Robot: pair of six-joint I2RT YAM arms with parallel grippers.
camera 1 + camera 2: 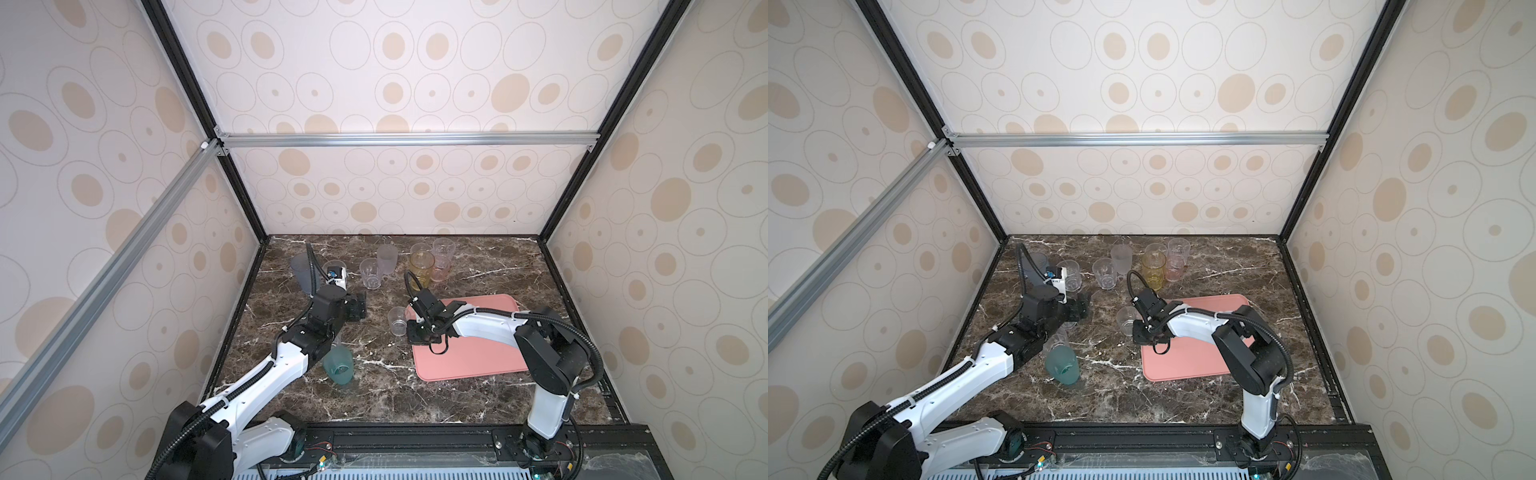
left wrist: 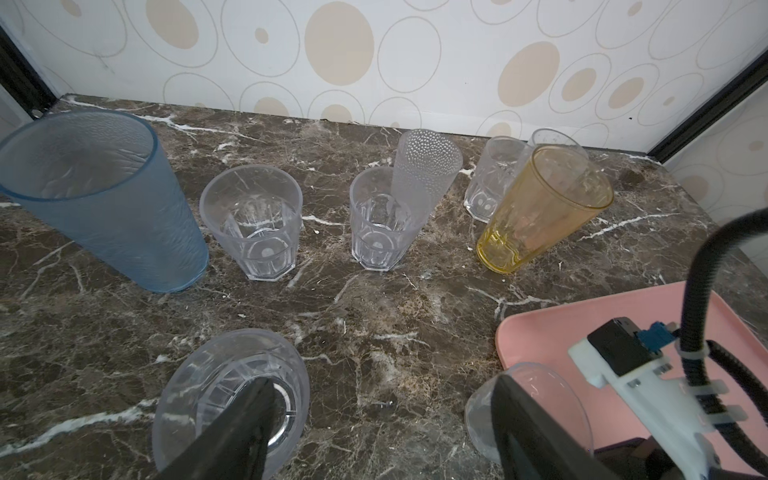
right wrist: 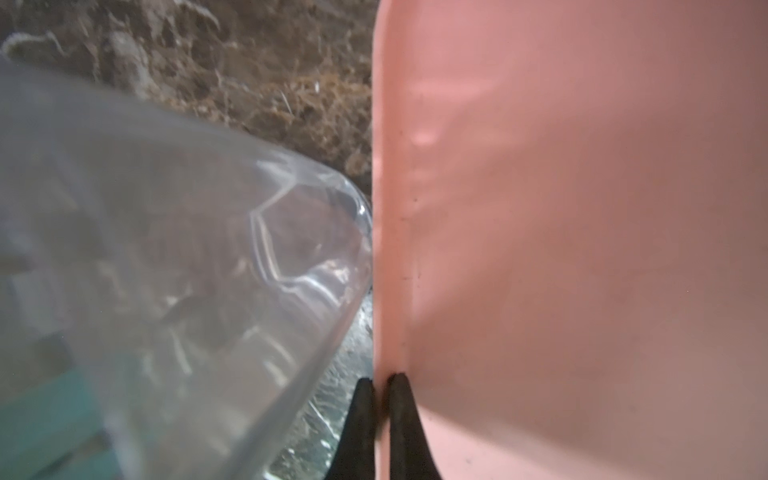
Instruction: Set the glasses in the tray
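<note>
Jaws of right gripper [image 3: 381, 384] clamped on nine-o'clock rim of salmon-pink rectangular plastic tray [image 1: 469, 357]; short clear tumbler [image 1: 398, 321] just beside it. Left gripper [image 1: 358, 309]: jaws apart, empty.

Tray: flat salmon-pink plastic tray [image 3: 582, 249], smooth, edge running straight to the gripper.
Glass: clear faceted tumbler [image 3: 166, 249], blurred, rim just beside the tray edge.
Gripper: right gripper [image 3: 380, 386], black fingertips [image 3: 400, 415] pinched together astride the tray edge.
Surface: brown white-veined marble tabletop [image 3: 249, 62].
Unidentified: teal-green patch [image 3: 41, 415] behind the tumbler, blurred.
</note>
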